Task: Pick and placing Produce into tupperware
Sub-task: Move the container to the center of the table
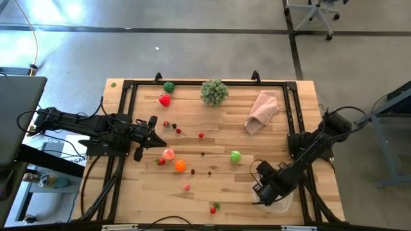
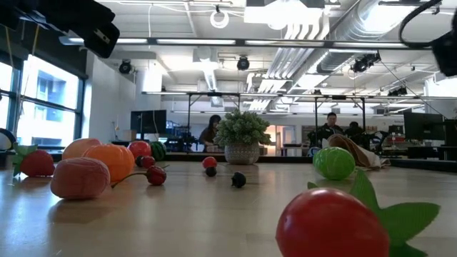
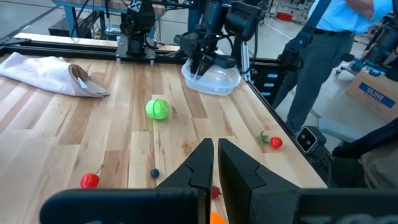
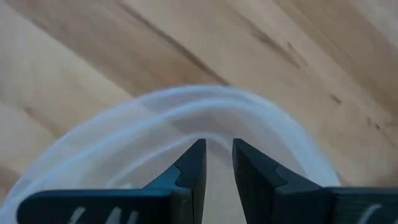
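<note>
Small toy produce lies scattered on the wooden table: a bright green ball (image 1: 236,156), an orange piece (image 1: 180,165), a pink piece (image 1: 168,154), a red piece (image 1: 165,99), a dark green piece (image 1: 169,86) and a red piece with a leaf (image 1: 213,208). The clear round tupperware (image 1: 280,204) stands near the near right corner. My right gripper (image 1: 263,192) points down into its mouth (image 4: 205,112), fingers a narrow gap apart, nothing between them. My left gripper (image 1: 151,131) is shut and empty at the table's left, level above the wood. My right gripper stands over the tupperware's rim (image 3: 200,73) at its side toward the table's left, slanting down from above. Whether its fingers touch the container cannot be told.
A big pale green leafy ball (image 1: 214,92) stands at the far edge, and a pink cloth (image 1: 262,110) lies at the far right. A black frame (image 1: 128,86) runs around the table. A person (image 3: 323,56) stands beyond the table's near right corner.
</note>
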Controlling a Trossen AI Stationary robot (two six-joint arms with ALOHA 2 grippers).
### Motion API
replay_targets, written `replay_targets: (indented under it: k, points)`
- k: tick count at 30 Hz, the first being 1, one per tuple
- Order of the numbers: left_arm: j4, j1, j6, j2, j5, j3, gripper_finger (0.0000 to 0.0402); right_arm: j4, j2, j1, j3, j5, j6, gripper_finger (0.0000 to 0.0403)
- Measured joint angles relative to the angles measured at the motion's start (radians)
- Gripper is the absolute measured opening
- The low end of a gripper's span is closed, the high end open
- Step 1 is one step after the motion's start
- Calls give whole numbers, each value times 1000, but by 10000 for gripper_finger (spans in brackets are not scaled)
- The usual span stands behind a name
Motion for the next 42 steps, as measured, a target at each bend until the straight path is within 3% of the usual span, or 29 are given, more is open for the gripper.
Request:
replay_targets:
  k: [14,33,38,42]
  points:
    - [-2,0,-1,0,0,0,14,-79,4,-232,0,73,-267,68]
    - [-4,0,-3,0,0,0,14,-141,4,-666,0,259,-736,68]
    - [-4,0,-4,0,0,0,14,-87,4,-768,0,276,-826,68]
    - [-4,0,-4,0,0,0,14,53,4,-825,0,265,-938,68]
